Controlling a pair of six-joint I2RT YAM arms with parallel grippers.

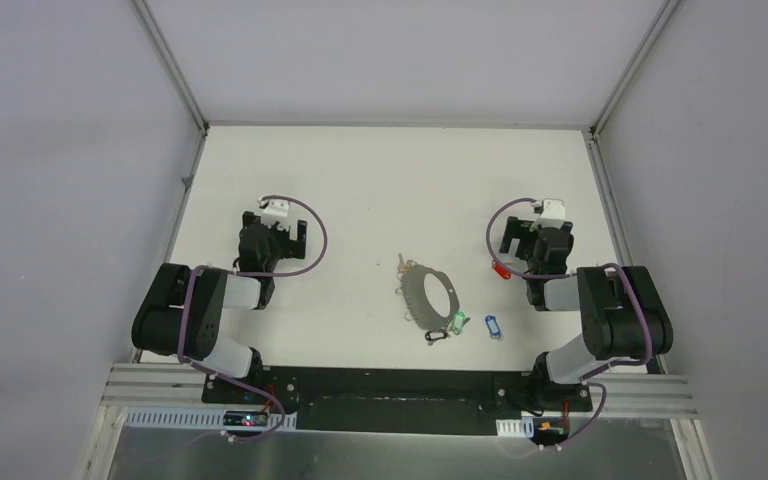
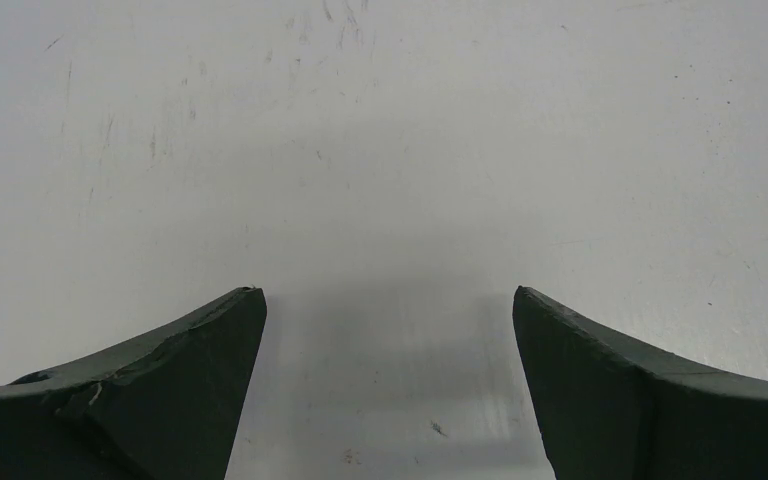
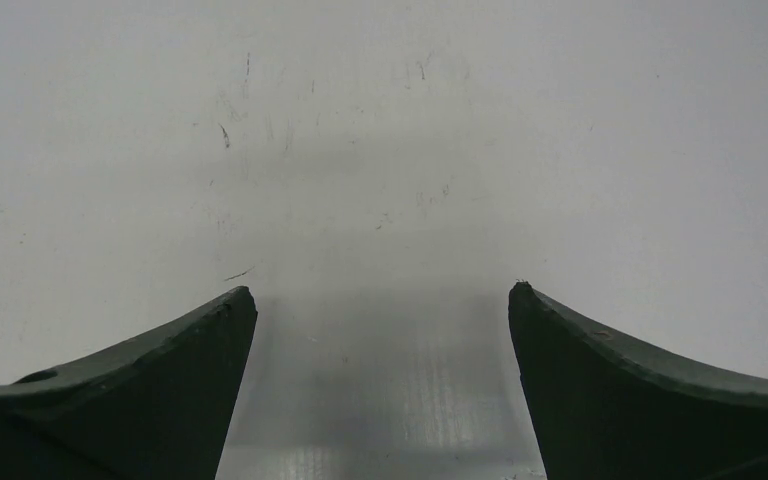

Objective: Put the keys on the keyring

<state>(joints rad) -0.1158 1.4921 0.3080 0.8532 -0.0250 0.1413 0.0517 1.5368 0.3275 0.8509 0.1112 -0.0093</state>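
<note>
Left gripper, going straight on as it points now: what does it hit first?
Most likely the bare table. The left gripper stands open, and its wrist view shows only tabletop ahead; the keyring lies off to the side.

White table (image 1: pixel 360 180) scuffed, enclosed by plain grey walls (image 1: pixel 60 150); aluminium frame rails (image 1: pixel 170 60) at corners; even light.
</note>
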